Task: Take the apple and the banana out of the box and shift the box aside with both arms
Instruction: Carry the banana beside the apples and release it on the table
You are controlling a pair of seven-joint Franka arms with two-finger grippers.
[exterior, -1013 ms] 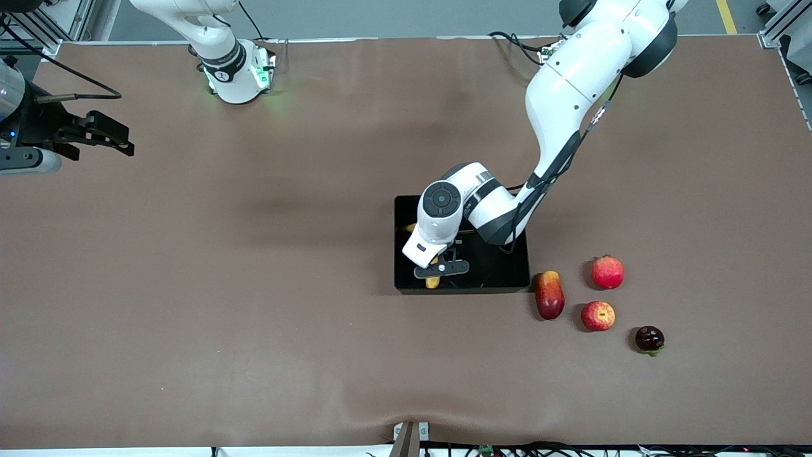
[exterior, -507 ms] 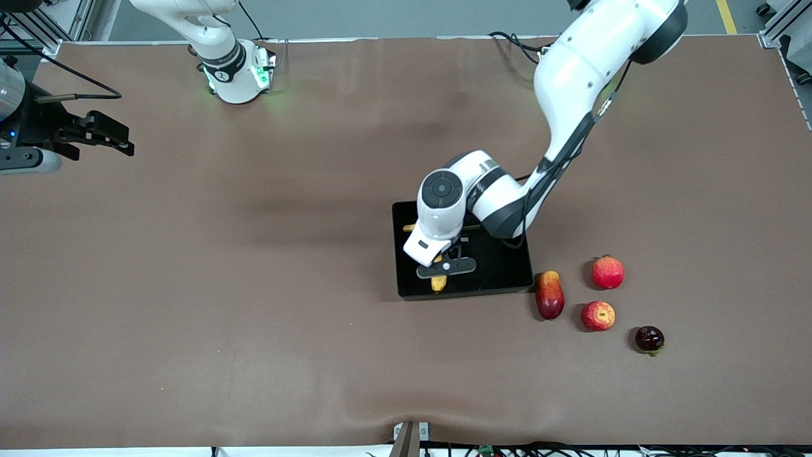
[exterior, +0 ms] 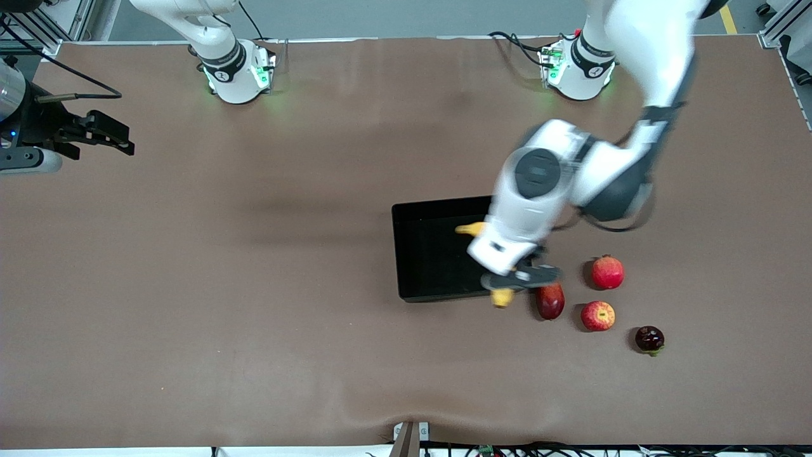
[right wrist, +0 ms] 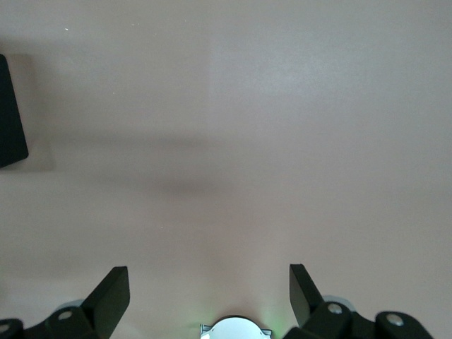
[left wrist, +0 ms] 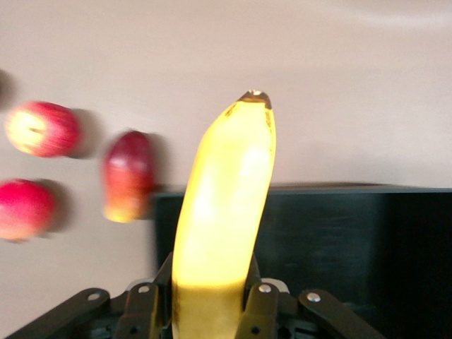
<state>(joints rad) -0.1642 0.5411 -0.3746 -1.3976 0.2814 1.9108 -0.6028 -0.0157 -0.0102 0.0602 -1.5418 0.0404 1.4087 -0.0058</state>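
My left gripper [exterior: 520, 278] is shut on the yellow banana [exterior: 501, 297], held in the air over the corner of the black box [exterior: 431, 254] that is beside the mango. In the left wrist view the banana [left wrist: 226, 212] sticks out from between the jaws of the left gripper [left wrist: 205, 291], above the box's edge [left wrist: 339, 240]. The red apple [exterior: 598, 315] with yellow patches lies on the table toward the left arm's end, and it shows in the left wrist view [left wrist: 42, 127] too. My right gripper [exterior: 117, 141] waits open at the right arm's end, nothing in it [right wrist: 208, 289].
A red-and-yellow mango [exterior: 550, 300] lies right beside the box. A pomegranate [exterior: 608, 271] and a dark red fruit [exterior: 649, 338] lie near the apple. A corner of the box [right wrist: 10, 113] shows in the right wrist view. Brown cloth covers the table [exterior: 254, 317].
The left arm has lifted the banana out of the box and swung it toward the left arm's end. The box has shifted slightly. The right arm has not moved.
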